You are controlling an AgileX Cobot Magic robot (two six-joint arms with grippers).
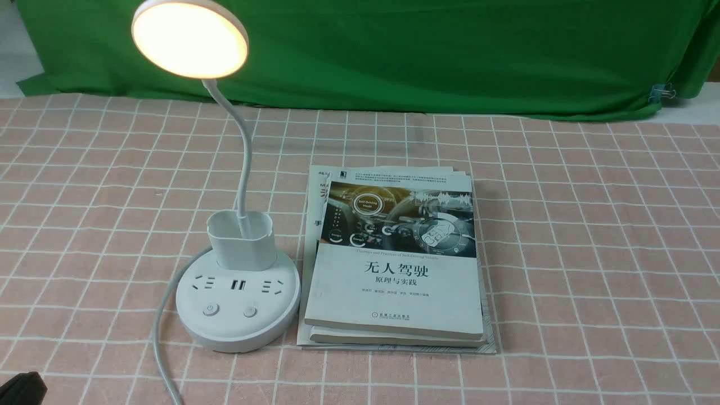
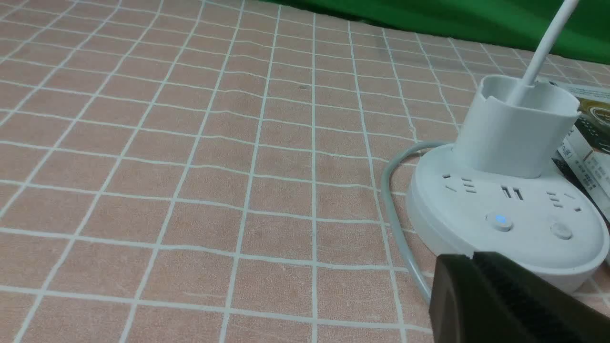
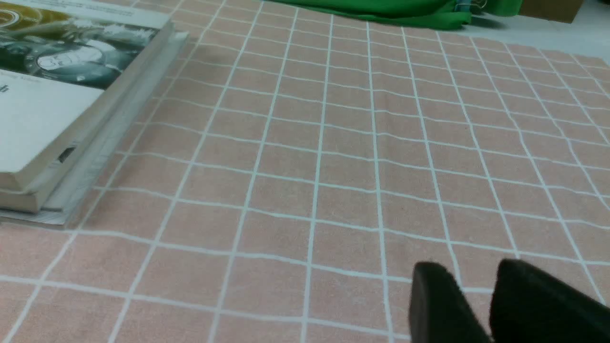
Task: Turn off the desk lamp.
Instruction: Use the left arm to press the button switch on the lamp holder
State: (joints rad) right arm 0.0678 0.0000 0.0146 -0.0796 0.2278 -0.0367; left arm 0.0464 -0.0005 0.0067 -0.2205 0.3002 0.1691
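Clearly lit, the desk lamp (image 1: 239,304) stands on the checked worktop (image 1: 590,236), left of centre, its round base just beside a stack of books (image 1: 394,270). The left gripper (image 2: 476,290) sits low, near the base's front; its jaws are shut. The right gripper (image 3: 476,276) hovers over bare cloth, jaws slightly apart.

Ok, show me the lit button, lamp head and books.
Lit button (image 2: 500,220): left wrist view, its blue-glowing centre.
Lamp head (image 1: 190,38): front view, middle of the glowing disc.
Books (image 1: 394,292): front view, top cover's white area.
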